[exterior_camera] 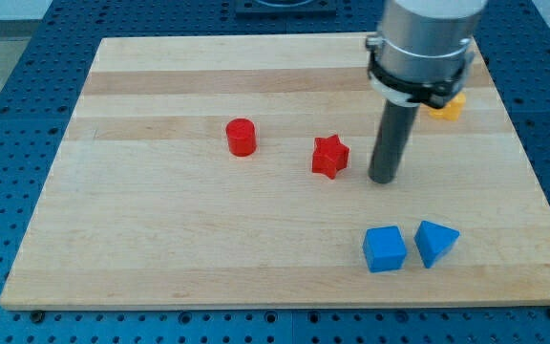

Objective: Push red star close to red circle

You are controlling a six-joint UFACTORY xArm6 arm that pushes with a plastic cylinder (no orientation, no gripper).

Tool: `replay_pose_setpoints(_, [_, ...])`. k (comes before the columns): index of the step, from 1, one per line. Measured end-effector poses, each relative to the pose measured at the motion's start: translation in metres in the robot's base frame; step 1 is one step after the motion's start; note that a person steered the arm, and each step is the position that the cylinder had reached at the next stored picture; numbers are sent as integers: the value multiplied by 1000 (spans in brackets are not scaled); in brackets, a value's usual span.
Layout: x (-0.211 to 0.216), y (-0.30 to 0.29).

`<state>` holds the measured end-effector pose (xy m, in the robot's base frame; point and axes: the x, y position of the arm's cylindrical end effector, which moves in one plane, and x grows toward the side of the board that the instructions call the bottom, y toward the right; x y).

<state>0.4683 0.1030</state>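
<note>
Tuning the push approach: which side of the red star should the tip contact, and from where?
No claw here, so it's a push. Contact the red star on its face toward the view's right, moving toward the view's left, since the red circle lies left and slightly up. My tip already sits just right of the star, apart from it. Aim slightly low so it tracks upward.

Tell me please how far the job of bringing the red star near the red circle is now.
Nothing looks done yet: the red star sits apart from the red circle, with bare board between them. In hand: my tip stands just to the view's right of the star, with a small gap, apparently not touching. Left: push the star toward the view's left until it lies close to the circle.
</note>
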Motion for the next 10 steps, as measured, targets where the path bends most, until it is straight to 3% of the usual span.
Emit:
replay_pose_setpoints(2, [-49, -50])
replay_pose_setpoints(3, [-44, -43])
replay_pose_setpoints(5, [15, -39])
replay_pose_setpoints(6, [9, -66])
replay_pose_setpoints(7, [-21, -67])
replay_pose_setpoints(10, [-31, -49])
